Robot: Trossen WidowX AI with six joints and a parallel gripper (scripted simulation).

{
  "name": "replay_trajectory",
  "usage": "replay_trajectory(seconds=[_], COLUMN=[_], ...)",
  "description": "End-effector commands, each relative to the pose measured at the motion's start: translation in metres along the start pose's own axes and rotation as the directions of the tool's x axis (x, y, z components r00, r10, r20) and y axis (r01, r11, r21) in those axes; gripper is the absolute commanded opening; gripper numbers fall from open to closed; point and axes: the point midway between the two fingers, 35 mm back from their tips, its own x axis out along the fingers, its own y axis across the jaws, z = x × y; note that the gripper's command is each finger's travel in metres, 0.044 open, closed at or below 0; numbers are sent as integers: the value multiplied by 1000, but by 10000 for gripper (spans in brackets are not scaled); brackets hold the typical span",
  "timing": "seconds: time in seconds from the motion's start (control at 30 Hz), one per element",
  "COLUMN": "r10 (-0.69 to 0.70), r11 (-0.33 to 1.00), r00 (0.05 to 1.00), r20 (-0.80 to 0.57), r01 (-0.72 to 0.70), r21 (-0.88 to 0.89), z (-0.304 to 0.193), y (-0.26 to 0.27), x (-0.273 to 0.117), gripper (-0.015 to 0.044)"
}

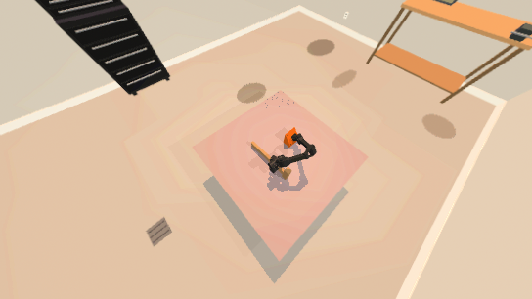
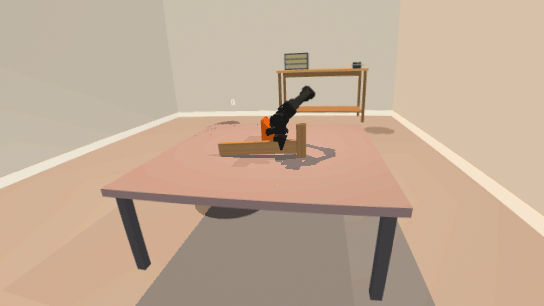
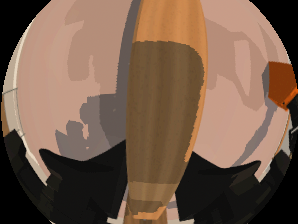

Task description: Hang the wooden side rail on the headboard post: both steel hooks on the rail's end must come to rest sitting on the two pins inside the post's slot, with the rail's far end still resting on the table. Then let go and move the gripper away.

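The wooden rail [image 1: 259,150] [image 2: 245,149] [image 3: 165,90] lies on edge, almost level. Its far end is at or on the table, and its other end meets the side of the upright wooden post [image 1: 287,173] [image 2: 301,140] with no clear gap in the exterior view. The steel hooks, the slot and the pins are not visible. My gripper [image 2: 281,146] [image 3: 153,140] is shut on the rail near the post end, with one finger on each side.
The pink table [image 1: 279,230] [image 2: 200,185] carries everything. An orange block [image 1: 290,137] [image 2: 266,129] [image 3: 281,82] stands by the arm's base, behind the rail in the exterior view. The arm reaches over from there, close to the post.
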Motion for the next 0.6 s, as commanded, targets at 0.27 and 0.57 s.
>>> replay_trajectory(seconds=[0.27,0.57], r10=[0,5], r11=[1000,1000], r00=[1000,1000], r20=[0,-1], r01=[0,-5], r21=[0,1], z=[0,1], y=[0,0], x=[0,-32], gripper=[236,440])
